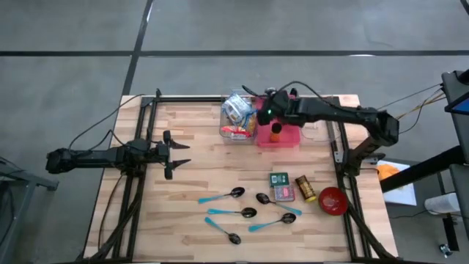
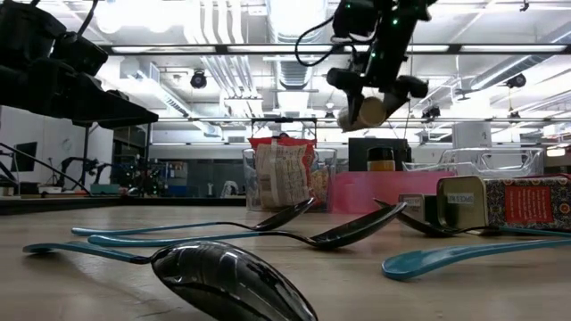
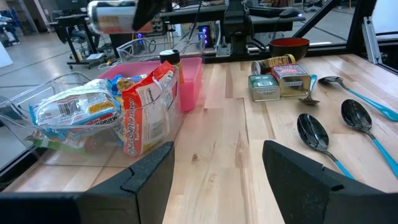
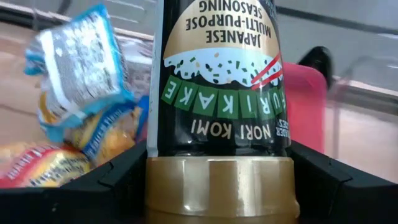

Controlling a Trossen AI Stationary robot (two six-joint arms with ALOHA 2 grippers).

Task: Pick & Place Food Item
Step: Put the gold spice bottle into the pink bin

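Observation:
My right gripper [image 1: 268, 111] is shut on a dark furikake seasoning jar [image 4: 221, 81] with a gold cap. It holds the jar in the air at the table's far side, above the clear bin [image 1: 238, 117] of snack packets and the pink bin [image 1: 287, 138]. The low view shows the jar [image 2: 366, 111] high above the bins, and the left wrist view shows the jar [image 3: 112, 15] above the clear bin. A black-capped bottle [image 1: 276, 130] stands in the pink bin. My left gripper [image 1: 176, 154] waits open at the table's left, holding nothing. My right gripper pinches the jar between its two fingers [image 4: 124, 174], one on each side, at the gold cap end [image 4: 217, 186]. The cap end is toward the wrist and the body reaches away past the fingertips. The fingers slant downward. The jar is lifted clear of the bins.
Several teal-handled spoons [image 1: 242, 213] lie at the near middle. Two small tins [image 1: 281, 185], another jar lying down [image 1: 305, 188] and a red bowl [image 1: 332, 200] sit at the near right. An empty clear bin [image 1: 319, 126] stands right of the pink one.

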